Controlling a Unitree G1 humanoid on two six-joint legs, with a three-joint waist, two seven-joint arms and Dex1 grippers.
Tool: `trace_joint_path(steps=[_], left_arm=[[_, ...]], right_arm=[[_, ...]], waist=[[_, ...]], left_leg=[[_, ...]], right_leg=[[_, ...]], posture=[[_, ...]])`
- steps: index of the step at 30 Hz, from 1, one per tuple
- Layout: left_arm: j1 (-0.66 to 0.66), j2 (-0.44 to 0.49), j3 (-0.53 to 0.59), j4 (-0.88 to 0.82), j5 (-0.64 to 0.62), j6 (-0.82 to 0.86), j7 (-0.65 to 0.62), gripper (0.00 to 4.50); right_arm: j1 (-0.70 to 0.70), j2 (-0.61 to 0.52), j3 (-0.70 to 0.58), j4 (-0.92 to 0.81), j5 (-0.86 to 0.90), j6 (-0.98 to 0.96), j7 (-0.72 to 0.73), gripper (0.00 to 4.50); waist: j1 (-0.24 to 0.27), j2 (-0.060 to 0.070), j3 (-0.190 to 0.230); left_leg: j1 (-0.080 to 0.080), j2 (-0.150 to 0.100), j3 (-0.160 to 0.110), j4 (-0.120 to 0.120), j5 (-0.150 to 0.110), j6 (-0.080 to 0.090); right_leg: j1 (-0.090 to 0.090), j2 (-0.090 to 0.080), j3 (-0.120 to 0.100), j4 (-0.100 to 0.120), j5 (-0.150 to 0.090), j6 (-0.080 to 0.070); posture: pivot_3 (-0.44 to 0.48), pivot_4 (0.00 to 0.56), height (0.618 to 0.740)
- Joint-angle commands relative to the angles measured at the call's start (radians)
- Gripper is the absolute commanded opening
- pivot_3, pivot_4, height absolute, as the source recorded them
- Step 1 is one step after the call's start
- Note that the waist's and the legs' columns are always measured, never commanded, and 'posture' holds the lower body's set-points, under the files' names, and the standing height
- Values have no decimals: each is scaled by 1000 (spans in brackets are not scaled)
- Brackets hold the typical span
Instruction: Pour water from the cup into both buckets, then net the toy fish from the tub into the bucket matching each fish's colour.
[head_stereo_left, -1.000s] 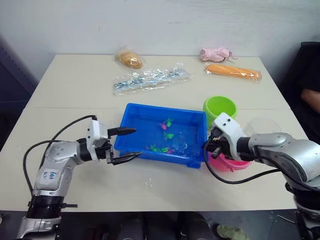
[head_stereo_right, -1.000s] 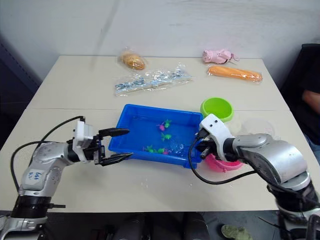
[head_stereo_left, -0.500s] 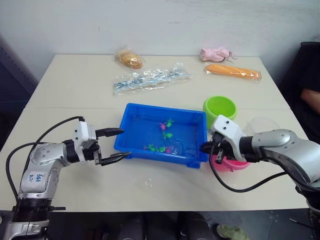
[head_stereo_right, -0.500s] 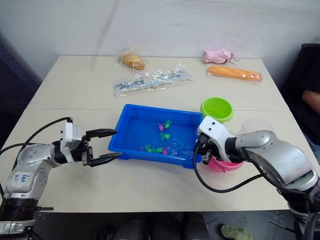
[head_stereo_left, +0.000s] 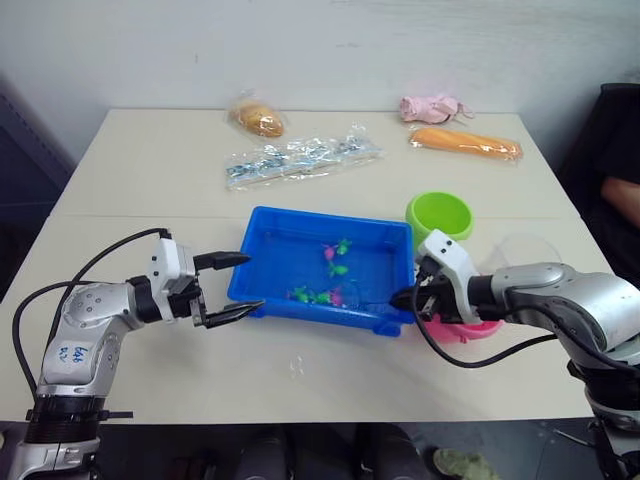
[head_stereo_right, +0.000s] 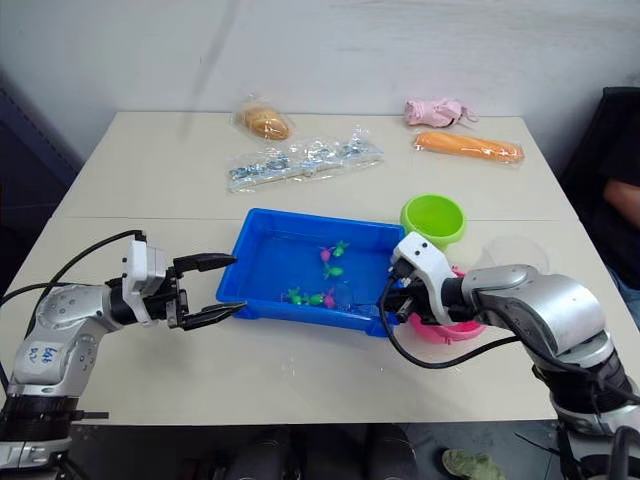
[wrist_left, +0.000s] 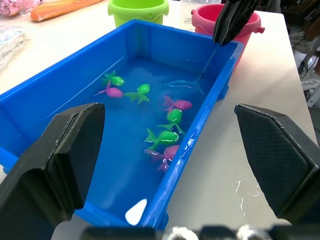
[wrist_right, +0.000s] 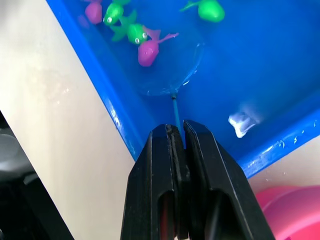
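Right gripper (wrist_right: 178, 134): I've got its fingers pinched tight on the thin stick of the net (wrist_right: 170, 75), at the tub's right-hand wall, in front of the pink bucket.

What just changed, right side: over the last second I've shifted this arm a little sideways at the tub's right rim, and the hoop is now in the water. Before, I could make the net out only faintly.

Net: hoop down near the tub's front wall, a pink fish (wrist_right: 147, 51) at its edge. In or just beside the mesh? I can't tell through the water.

Left gripper (head_stereo_left: 232, 284): wide open, holding nothing, one finger at the tub's near left corner. It has backed a little away from the tub wall since a second ago.

Tub (head_stereo_left: 268, 285): middle of the table, water in it, not shifted.

Toy fish (wrist_left: 174, 116): pink and green ones, all inside the tub, bunched toward the front and middle.

Buckets: green bucket (head_stereo_left: 439, 215) just behind the tub's far right corner, pink bucket (wrist_left: 245, 26) just beside the tub's right wall.

Cup (head_stereo_left: 525, 250): clear, to the right of the tub, behind my right arm.

Meaning for the task: I'd say we're into the netting phase, first scoop under way, no fish delivered that I can see.
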Motion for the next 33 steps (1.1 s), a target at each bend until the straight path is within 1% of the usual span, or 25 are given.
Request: trace_joint_path(steps=[1,5,9,21,26,33], left_arm=[[-14,0,7,-17,-12,-2,3,4470],[-19,-4,4,-13,-13,-3,1,4470],[-27,-7,0,-7,-11,-5,-2,4470],[-56,-7,-8,18,-6,-14,-12,4470],[-62,-3,-7,20,-8,-15,-19,4470],[-91,-11,-23,31,-9,-17,-35,4470]], right_arm=[[-14,-5,-43,-18,22,7,-2,0],[8,-48,-61,-33,23,7,7,0],[23,-63,-80,-34,31,4,8,0],[54,-63,-117,-38,48,-7,9,0],[56,-77,-161,-42,77,-30,33,0],[104,-166,-256,-46,119,-66,97,0]], waist=[[-1,0,0],[0,0,0],[-1,0,0],[-1,0,0],[0,0,0],[1,0,0]], left_leg=[[0,0,0,0,0,0],[0,0,0,0,0,0],[0,0,0,0,0,0],[0,0,0,0,0,0],[0,0,0,0,0,0],[0,0,0,0,0,0]], right_leg=[[0,0,0,0,0,0],[0,0,0,0,0,0],[0,0,0,0,0,0],[0,0,0,0,0,0],[0,0,0,0,0,0],[0,0,0,0,0,0]], posture=[[0,150,740],[0,150,740],[0,150,740],[0,150,740],[0,150,740],[0,150,740]])
